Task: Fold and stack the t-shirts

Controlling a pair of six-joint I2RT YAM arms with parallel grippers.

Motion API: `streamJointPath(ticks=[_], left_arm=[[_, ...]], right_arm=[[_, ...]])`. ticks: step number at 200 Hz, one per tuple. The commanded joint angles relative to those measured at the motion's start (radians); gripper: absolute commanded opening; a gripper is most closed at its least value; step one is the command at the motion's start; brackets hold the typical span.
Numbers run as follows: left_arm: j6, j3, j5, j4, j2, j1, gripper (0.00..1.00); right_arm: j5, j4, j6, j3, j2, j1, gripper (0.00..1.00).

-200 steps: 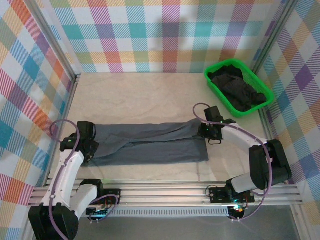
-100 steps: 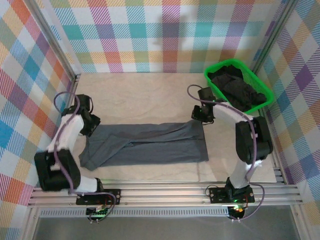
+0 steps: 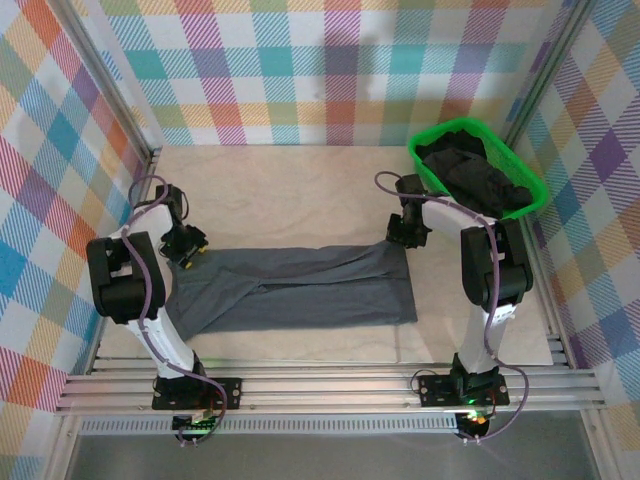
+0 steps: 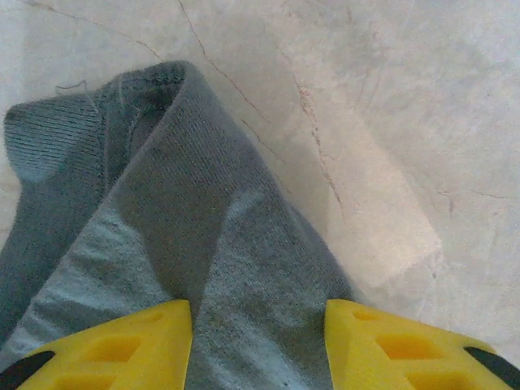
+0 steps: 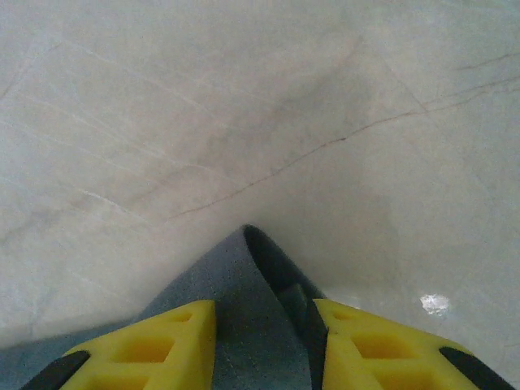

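Observation:
A slate blue-grey t-shirt lies on the table as a long band folded lengthwise. My left gripper is at its far left corner. In the left wrist view the cloth fills the gap in the left gripper, its creases running in between the yellow fingers. My right gripper is at the far right corner. There the cloth pokes out as a raised peak from the right gripper. Both are still part open around the shirt. Dark t-shirts lie heaped in the basket.
The bright green plastic basket stands at the back right, close beyond my right gripper. Bare beige table stretches behind the shirt up to the plaid walls. A metal rail runs along the near edge.
Both grippers have moved away from the near edge to the shirt's far corners, and both arms now stand more upright. The shirt's left end has shifted slightly.

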Motion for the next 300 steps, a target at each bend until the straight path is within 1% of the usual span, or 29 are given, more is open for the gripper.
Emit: streamJointPath(ticks=[1,14,23,33,88,106,116,129,148,161,189,220,239,251,252,260,268,278,286,292,300], left_arm=[[0.024,0.015,0.000,-0.008,0.017,0.011,0.44],[0.021,0.015,-0.008,-0.007,0.027,0.011,0.41],[0.021,0.015,-0.012,-0.009,0.037,0.011,0.39],[0.018,0.014,-0.012,-0.011,0.047,0.012,0.37],[0.012,0.011,-0.013,-0.004,0.066,0.010,0.30],[0.008,0.014,-0.017,-0.008,0.074,0.012,0.26],[0.007,0.013,-0.018,-0.008,0.077,0.012,0.21],[0.002,0.013,-0.025,-0.011,0.082,0.012,0.15],[-0.009,0.010,-0.035,-0.017,0.088,0.011,0.05],[-0.017,0.010,-0.042,-0.020,0.091,0.012,0.00],[-0.046,0.009,-0.044,-0.021,0.094,0.013,0.00],[-0.062,0.017,-0.042,-0.021,0.108,0.015,0.00],[-0.062,0.030,-0.043,-0.024,0.114,0.015,0.00],[-0.061,0.039,-0.041,-0.024,0.115,0.015,0.00],[-0.061,0.039,-0.040,-0.025,0.115,0.015,0.00],[-0.061,0.044,-0.040,-0.026,0.115,0.015,0.00],[-0.062,0.047,-0.039,-0.028,0.114,0.015,0.00],[-0.062,0.049,-0.037,-0.029,0.112,0.015,0.00],[-0.063,0.048,-0.036,-0.027,0.110,0.014,0.00],[-0.062,0.047,-0.035,-0.026,0.109,0.015,0.00],[-0.062,0.046,-0.034,-0.025,0.109,0.015,0.00]], right_arm=[[0.005,-0.006,-0.018,0.030,0.011,-0.003,0.35],[-0.012,-0.001,-0.023,0.038,0.017,-0.002,0.33],[-0.026,-0.004,-0.029,0.050,0.031,-0.002,0.29],[-0.034,-0.011,-0.029,0.058,0.044,-0.001,0.27],[-0.013,-0.019,-0.018,0.045,0.054,-0.003,0.22],[0.008,-0.028,-0.018,0.045,0.053,-0.002,0.20],[0.007,-0.023,-0.018,0.043,0.049,-0.002,0.16],[0.021,-0.021,-0.012,0.037,0.035,-0.002,0.07],[0.050,-0.014,0.001,0.021,0.009,-0.003,0.00],[0.084,-0.025,0.010,0.013,-0.012,-0.003,0.00],[0.144,-0.052,0.029,-0.024,-0.078,-0.014,0.00],[0.161,-0.074,0.037,-0.075,-0.127,-0.029,0.00],[0.135,-0.055,0.032,-0.100,-0.135,-0.043,0.00],[0.083,-0.035,0.011,-0.096,-0.128,-0.043,0.00],[0.064,-0.030,0.008,-0.094,-0.127,-0.042,0.00],[0.041,-0.031,0.005,-0.087,-0.126,-0.035,0.00],[0.020,-0.028,0.002,-0.088,-0.127,-0.027,0.06],[-0.018,-0.013,0.005,-0.102,-0.131,-0.024,0.17],[-0.049,0.003,0.008,-0.113,-0.127,-0.024,0.23],[-0.065,0.005,0.007,-0.113,-0.118,-0.024,0.26],[-0.074,0.001,0.007,-0.106,-0.102,-0.024,0.28]])
